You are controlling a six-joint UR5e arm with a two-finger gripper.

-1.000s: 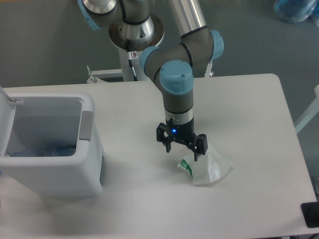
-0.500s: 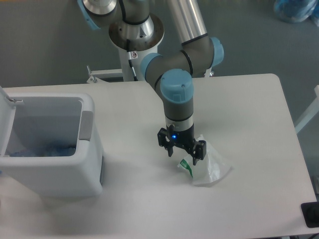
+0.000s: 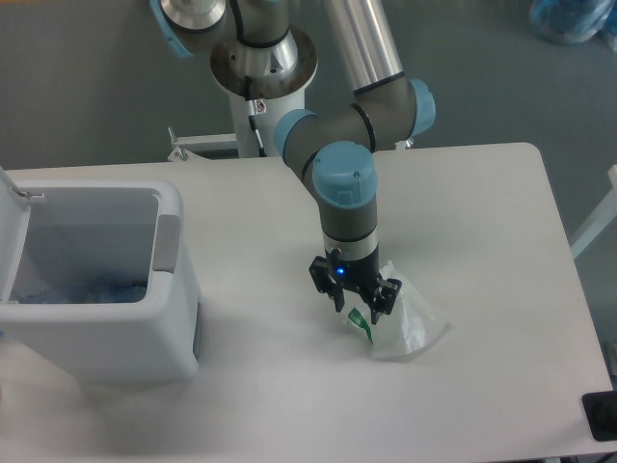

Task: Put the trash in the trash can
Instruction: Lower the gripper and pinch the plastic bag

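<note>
The trash I see on the white table is a wrinkly whitish translucent plastic bag with a green mark at its left end. My gripper points straight down over that left end. It is open, with one finger on each side of the green mark, still above the bag. The trash can stands at the table's left, a white boxy bin with a grey panel and its lid swung open. Bluish clear plastic, seemingly the bottle, lies at its bottom.
The arm's pedestal stands behind the table's far edge. A blue bag lies on the floor at the top right. A dark object sits at the table's near right corner.
The gripper has come down and shifted slightly right toward the bag's left end, and its fingers have drawn a little closer together. The bag and bin have not moved.
</note>
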